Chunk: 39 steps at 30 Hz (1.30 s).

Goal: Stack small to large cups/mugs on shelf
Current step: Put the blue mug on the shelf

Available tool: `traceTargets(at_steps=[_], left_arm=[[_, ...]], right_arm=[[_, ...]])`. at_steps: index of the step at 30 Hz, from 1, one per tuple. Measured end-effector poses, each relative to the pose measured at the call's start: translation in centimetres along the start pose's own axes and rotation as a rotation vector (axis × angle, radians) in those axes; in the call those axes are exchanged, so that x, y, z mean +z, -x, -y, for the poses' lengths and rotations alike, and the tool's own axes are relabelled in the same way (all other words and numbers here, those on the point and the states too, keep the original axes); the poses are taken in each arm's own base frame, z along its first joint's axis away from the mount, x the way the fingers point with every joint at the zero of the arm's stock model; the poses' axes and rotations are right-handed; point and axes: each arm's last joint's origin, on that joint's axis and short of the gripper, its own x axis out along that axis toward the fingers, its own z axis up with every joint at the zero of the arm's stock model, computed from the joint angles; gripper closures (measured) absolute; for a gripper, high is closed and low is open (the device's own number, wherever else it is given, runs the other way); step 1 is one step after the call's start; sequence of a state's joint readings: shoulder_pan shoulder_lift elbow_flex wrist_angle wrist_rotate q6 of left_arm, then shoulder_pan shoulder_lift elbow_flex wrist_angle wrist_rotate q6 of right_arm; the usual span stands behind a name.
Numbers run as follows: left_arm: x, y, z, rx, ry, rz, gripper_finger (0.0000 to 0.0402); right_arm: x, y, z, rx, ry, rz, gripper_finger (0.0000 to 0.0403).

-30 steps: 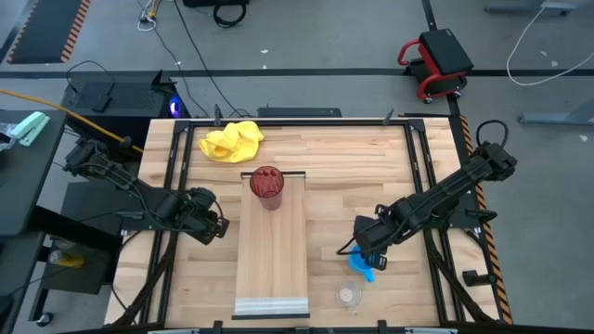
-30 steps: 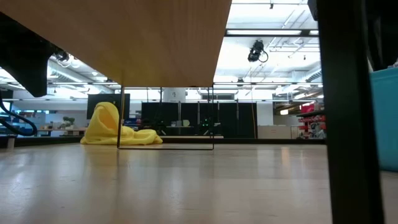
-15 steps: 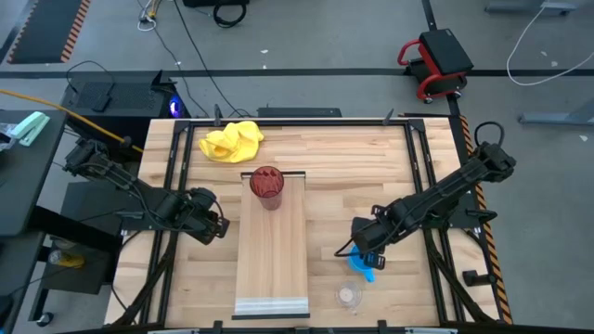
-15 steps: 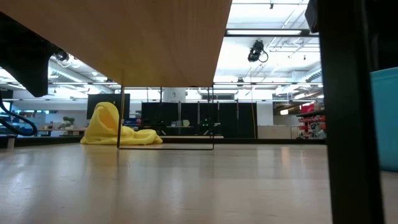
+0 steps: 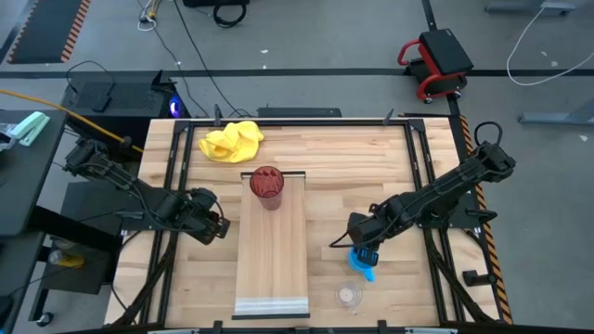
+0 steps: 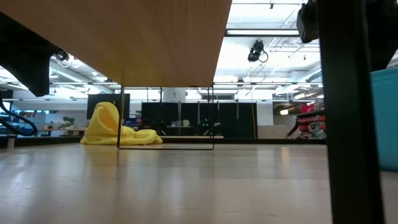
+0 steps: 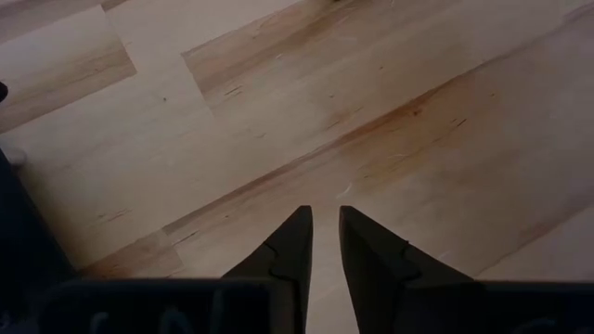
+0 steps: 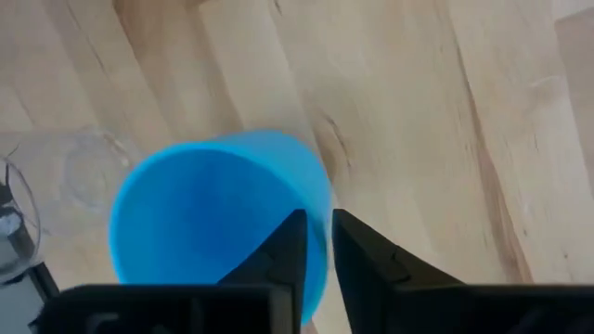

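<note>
The blue mug stands on the surface at four o'clock from the shelf. The right gripper pinches its rim wall, one finger inside. Rigid, light, probably slick. The left gripper waits, fingers nearly together, empty.

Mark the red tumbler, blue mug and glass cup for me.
red tumbler (image 5: pixel 266 183), high view, on its open mouth.
blue mug (image 8: pixel 200 213), right wrist view, on its inside wall.
glass cup (image 5: pixel 348 295), high view, on its middle.
</note>
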<state>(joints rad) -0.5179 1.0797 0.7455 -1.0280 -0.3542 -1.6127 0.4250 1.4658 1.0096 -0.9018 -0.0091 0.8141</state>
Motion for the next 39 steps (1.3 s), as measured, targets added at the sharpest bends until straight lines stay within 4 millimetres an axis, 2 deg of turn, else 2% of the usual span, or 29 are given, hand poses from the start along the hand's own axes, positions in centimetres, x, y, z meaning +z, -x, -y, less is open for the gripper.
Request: traceTargets(at_steps=[6,12,20,32,39], left_arm=[[0.0,0.0,0.0,0.0,0.0,0.0,0.0342],[0.0,0.0,0.0,-0.005,0.002,0.0,0.0336],[0.0,0.0,0.1,-0.006,0.002,0.0,0.0344],[0.0,0.0,0.1,-0.005,0.001,0.0,0.0345],[0.0,0.0,0.0,-0.006,0.001,0.0,0.0352]], right_arm=[[0.2,0.0,0.0,0.018,0.031,-0.001,0.0379],[0.3,-0.4,-0.1,0.011,0.022,-0.007,0.0384],[0.6,-2.0,-0.3,-0.035,-0.084,-0.039,0.0398],[0.8,-0.4,-0.3,-0.042,-0.164,0.051,0.0402],[0.1,-0.3,-0.1,-0.086,-0.363,0.019,0.0402]])
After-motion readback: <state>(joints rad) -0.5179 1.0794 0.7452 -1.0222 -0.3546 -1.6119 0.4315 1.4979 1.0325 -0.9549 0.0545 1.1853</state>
